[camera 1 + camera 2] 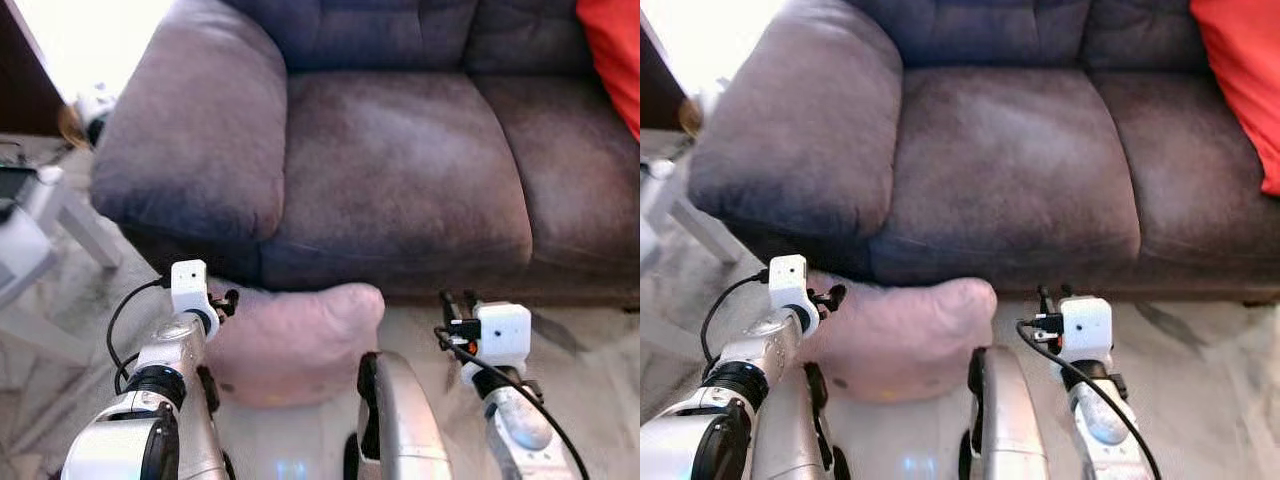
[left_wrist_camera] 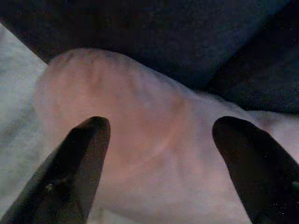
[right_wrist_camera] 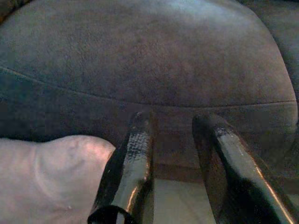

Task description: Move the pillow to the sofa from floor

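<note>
Below, in the left eye view, a pink pillow is seen lying on the pale floor, pressed against the front of the grey sofa under its left armrest. The left gripper is placed at the pillow's upper left corner, while the right gripper is held well apart from it, over bare floor before the sofa front. In the right eye view the same layout is shown, with a red cushion at the sofa's right end and the middle seat left bare. From the left wrist view the left fingers are seen spread wide, with the pillow bulging between them and not yet pinched. From the right wrist view the right fingers are seen a modest gap apart with nothing between them; the pillow's edge lies to one side and the seat front ahead. The reach-and-grasp step is judged to be in hand; next, the left fingers would need to be closed on the soft corner, and the pillow lifted onto the seat.
</note>
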{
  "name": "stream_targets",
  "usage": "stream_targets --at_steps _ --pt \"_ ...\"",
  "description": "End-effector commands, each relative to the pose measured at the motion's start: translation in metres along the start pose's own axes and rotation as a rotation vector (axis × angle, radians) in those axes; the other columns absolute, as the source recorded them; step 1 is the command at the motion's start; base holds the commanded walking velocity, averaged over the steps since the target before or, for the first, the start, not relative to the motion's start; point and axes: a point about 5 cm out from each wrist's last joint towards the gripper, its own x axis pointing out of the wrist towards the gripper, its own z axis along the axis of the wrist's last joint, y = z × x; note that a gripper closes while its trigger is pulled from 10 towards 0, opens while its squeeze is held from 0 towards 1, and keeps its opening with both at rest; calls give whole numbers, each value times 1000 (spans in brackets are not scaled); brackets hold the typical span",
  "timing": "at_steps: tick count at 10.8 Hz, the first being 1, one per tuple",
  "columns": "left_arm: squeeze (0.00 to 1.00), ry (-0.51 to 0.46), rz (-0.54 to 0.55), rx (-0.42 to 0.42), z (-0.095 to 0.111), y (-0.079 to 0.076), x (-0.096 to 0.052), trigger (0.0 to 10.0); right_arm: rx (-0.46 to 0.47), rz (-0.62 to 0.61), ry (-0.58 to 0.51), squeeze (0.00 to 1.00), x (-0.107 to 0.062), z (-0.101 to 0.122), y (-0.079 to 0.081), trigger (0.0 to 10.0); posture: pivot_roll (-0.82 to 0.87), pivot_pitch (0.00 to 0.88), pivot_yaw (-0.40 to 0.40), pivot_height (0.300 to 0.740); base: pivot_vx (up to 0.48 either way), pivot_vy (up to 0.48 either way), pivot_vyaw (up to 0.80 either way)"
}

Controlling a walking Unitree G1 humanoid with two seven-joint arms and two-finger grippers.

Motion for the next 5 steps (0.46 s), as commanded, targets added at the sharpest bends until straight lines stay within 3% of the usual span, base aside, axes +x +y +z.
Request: stream_targets --at_steps 1,5 --pt "0 -3 42 10 -6 3 -1 10000 1 5 10 0 -3 1 -2 10000 -9 232 -121 506 0 0 0" --pt "0 -47 111 4 -11 9 -3 10000 49 37 -69 0 -15 17 -3 10000 -33 219 -127 506 0 0 0"
